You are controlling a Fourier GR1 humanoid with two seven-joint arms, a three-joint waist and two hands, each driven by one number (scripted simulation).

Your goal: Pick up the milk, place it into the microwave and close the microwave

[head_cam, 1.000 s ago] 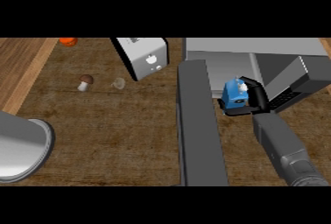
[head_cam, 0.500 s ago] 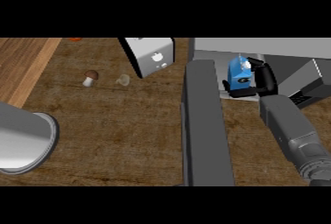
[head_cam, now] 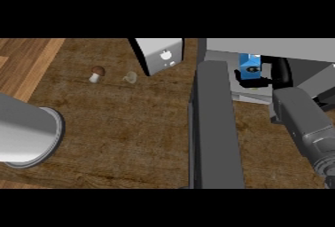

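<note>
The milk [head_cam: 248, 65] is a small blue carton with a white top, upright inside the microwave's opening at the upper right. My right hand [head_cam: 280, 73] is shut on it, black fingers curled round its right side and the thumb across its lower front. Whether the carton rests on the microwave's pale floor [head_cam: 252, 95] I cannot tell. The microwave [head_cam: 274, 44] has a grey top, and its open door [head_cam: 213, 128] sticks out toward me as a long dark grey slab. Only the grey left forearm [head_cam: 26, 133] shows at the left edge; its hand is out of view.
A white box with an apple mark [head_cam: 160, 55] stands just left of the microwave. A brown-capped mushroom [head_cam: 97, 73] and a small pale object [head_cam: 130, 77] lie on the wooden counter [head_cam: 124, 133]. The open door separates the two arms.
My right hand has carried the milk farther back into the microwave's opening. The left forearm has come further into view at the left.
</note>
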